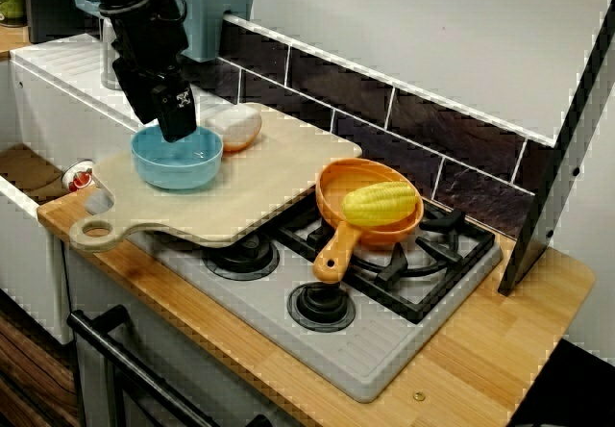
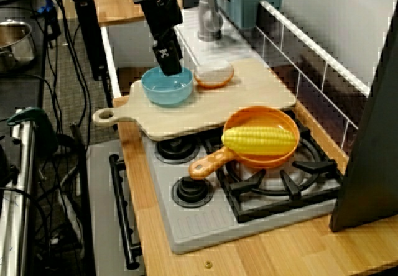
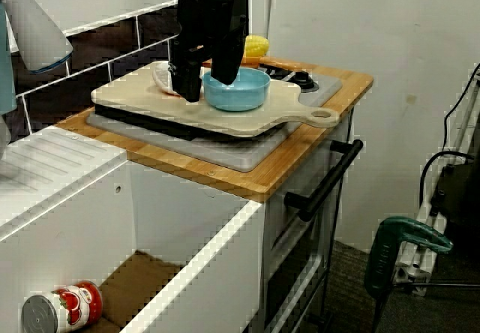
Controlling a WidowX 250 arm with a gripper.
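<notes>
A light blue bowl (image 1: 178, 158) (image 2: 168, 86) (image 3: 238, 93) stands on a pale wooden cutting board (image 1: 259, 187) (image 2: 261, 86) (image 3: 135, 97) that lies over the stove's left burners. My black gripper (image 1: 178, 119) (image 2: 169, 61) (image 3: 206, 82) comes down at the bowl's back rim. In the view from the sink side one finger is inside the bowl and the other outside, with a wide gap, so it is open. A white and orange rounded item (image 1: 235, 126) (image 2: 213, 74) (image 3: 161, 78) lies on the board right behind the bowl.
An orange pan (image 1: 336, 249) (image 2: 211, 162) holding a yellow corn cob (image 1: 380, 204) (image 2: 258, 140) (image 3: 256, 46) sits on the right burners. A tomato can (image 3: 60, 310) lies in the white sink box. A dark slanted panel (image 1: 557, 158) rises at the counter's right end.
</notes>
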